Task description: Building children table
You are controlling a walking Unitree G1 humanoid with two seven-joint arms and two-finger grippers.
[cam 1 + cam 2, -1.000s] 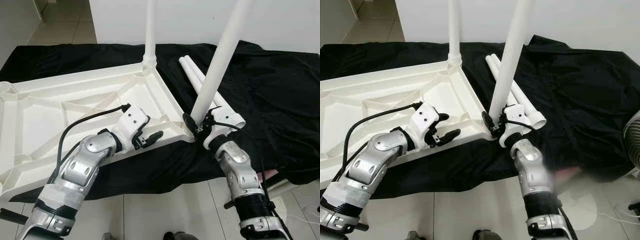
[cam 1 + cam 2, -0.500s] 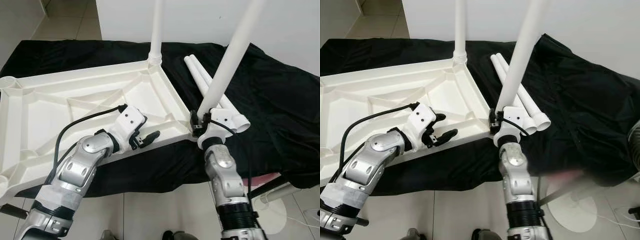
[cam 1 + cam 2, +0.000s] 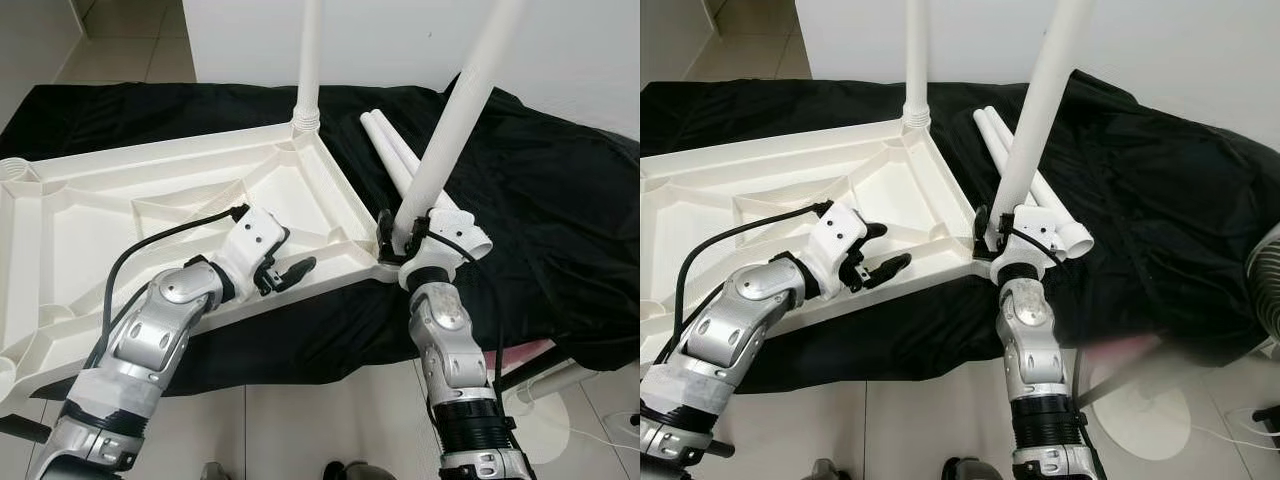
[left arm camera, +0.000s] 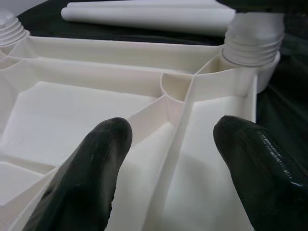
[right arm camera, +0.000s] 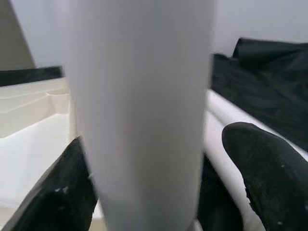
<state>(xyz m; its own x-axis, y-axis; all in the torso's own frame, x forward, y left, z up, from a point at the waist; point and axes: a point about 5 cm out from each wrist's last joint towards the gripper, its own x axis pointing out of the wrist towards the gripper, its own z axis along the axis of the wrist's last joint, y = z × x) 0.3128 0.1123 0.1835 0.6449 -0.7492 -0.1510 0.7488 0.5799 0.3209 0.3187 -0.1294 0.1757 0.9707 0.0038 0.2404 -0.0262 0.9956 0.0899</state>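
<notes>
Table top: the white plastic table top (image 3: 150,220) lies upside down on a black cloth (image 3: 560,200), ribs facing up, across the left and middle of the head views.
Fitted leg: one white leg (image 3: 308,60) stands upright in the far corner socket, upper middle of the frame; it looks seated.
Leaning leg: a second leg (image 3: 450,130) leans up and to the right from the near right corner of the table top, its foot at the corner socket (image 4: 250,53). In the left wrist view the ridged end sits at the mouth of the socket; whether it is fully home I cannot tell.
Spare legs: two more legs (image 3: 395,160) lie side by side on the cloth, just right of the table top, behind the leaning one.
Right gripper: the right gripper (image 3: 405,240), lower middle right, has its black fingers (image 5: 269,168) open around the base of the leaning leg.
Left gripper: the left gripper (image 3: 285,272) hovers over the near edge of the table top, jaws spread wide and holding nothing; its fingers (image 4: 91,168) point toward the corner socket.
Empty sockets: one shows at the far left corner (image 3: 15,172).
Progress: about one leg of four done, the second under way. Left, by my reading: straighten and seat this leg, fit the two spares, turn the table upright.
</notes>
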